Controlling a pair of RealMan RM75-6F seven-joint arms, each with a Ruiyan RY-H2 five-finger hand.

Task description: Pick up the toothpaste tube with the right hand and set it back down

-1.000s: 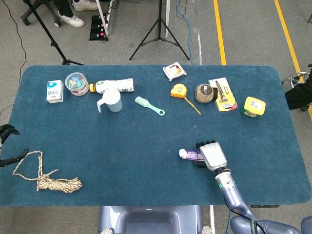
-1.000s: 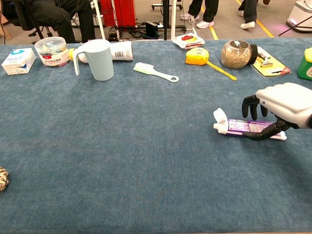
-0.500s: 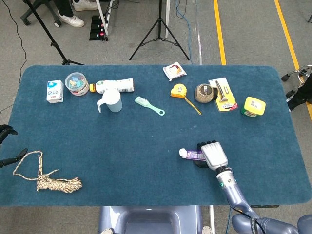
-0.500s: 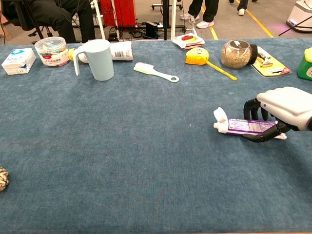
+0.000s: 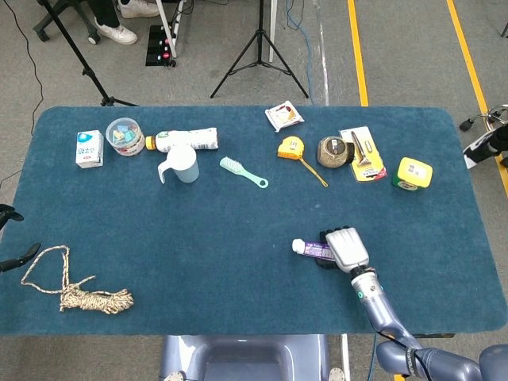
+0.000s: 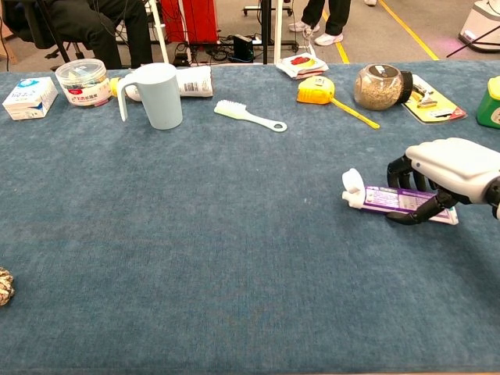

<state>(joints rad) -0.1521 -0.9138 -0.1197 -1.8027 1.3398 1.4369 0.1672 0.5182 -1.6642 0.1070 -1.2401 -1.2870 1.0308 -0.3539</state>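
Observation:
The toothpaste tube (image 5: 308,249) is purple and white with a white cap pointing left, and it lies across the near right part of the blue table (image 5: 238,238). My right hand (image 5: 347,248) covers its right half from above. In the chest view the right hand (image 6: 453,164) grips the tube (image 6: 387,201), dark fingers curled over the far side and the thumb against the near side. The cap end rests on the cloth. Only dark fingertips of my left hand (image 5: 17,258) show at the left edge, spread apart and holding nothing, beside a coiled rope (image 5: 79,294).
Along the far side stand a white box (image 5: 89,148), a clear tub (image 5: 124,136), a lying bottle (image 5: 189,140), a pale blue cup (image 5: 182,165), a mint brush (image 5: 242,171), a yellow tape measure (image 5: 291,148), a jar (image 5: 333,151) and a green-yellow container (image 5: 413,174).
The right hand's fingers have curled tighter around the tube, and the tube's cap end has shifted slightly. The left hand's fingertips have slid further toward the left edge.

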